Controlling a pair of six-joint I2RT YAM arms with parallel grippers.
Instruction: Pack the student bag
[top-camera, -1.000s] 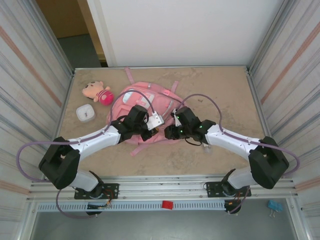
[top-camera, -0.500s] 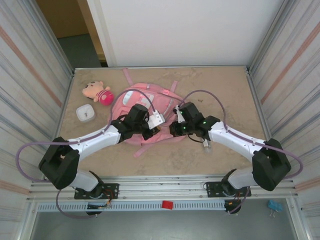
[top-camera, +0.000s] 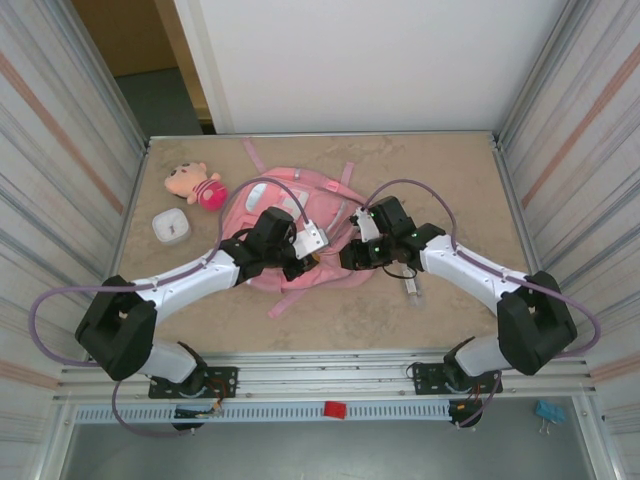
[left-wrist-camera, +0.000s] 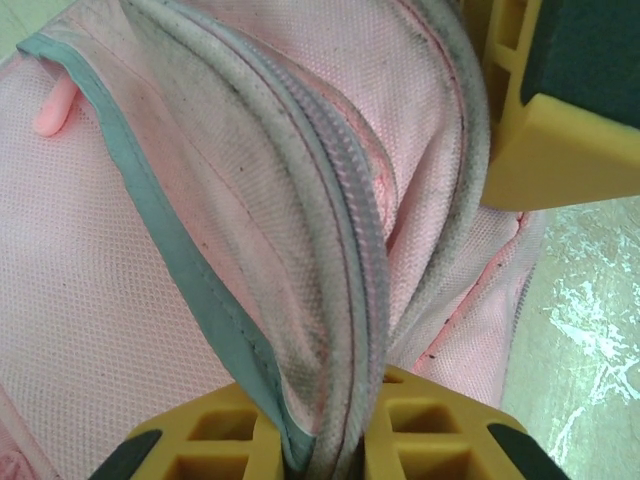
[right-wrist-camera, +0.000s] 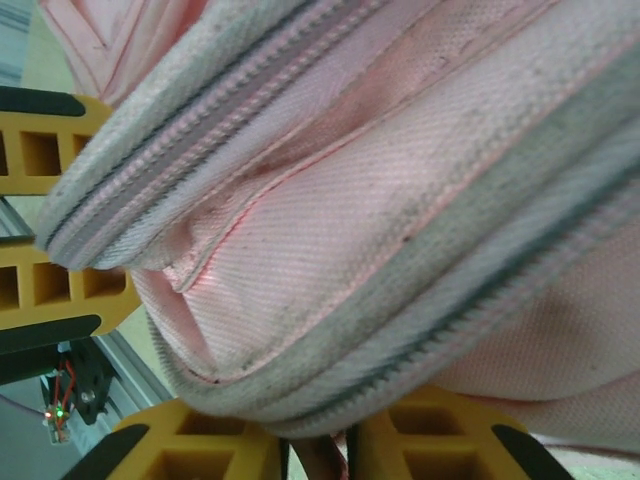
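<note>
The student bag (top-camera: 262, 196) is a large pink backpack lying mid-table, its near edge bunched up between both grippers. My left gripper (top-camera: 300, 262) is shut on a fold of the bag's grey zip trim (left-wrist-camera: 330, 300), which runs up out of its yellow fingers (left-wrist-camera: 440, 425). Just to its right, my right gripper (top-camera: 346, 257) presses against the bag's zipped edge (right-wrist-camera: 400, 330). A sliver of pink fabric sits in the narrow gap between its yellow fingers (right-wrist-camera: 200, 445). The bag's fabric lies under both sets of fingertips in the top view.
A small plush doll (top-camera: 196, 185) lies at the far left, with a white rounded case (top-camera: 171, 227) just in front of it. A small pale object (top-camera: 413, 292) lies on the table under the right forearm. Metal walls close in both sides.
The right wrist has swung toward the far side and its fingers have moved slightly away from the left ones. The left arm has barely moved.
</note>
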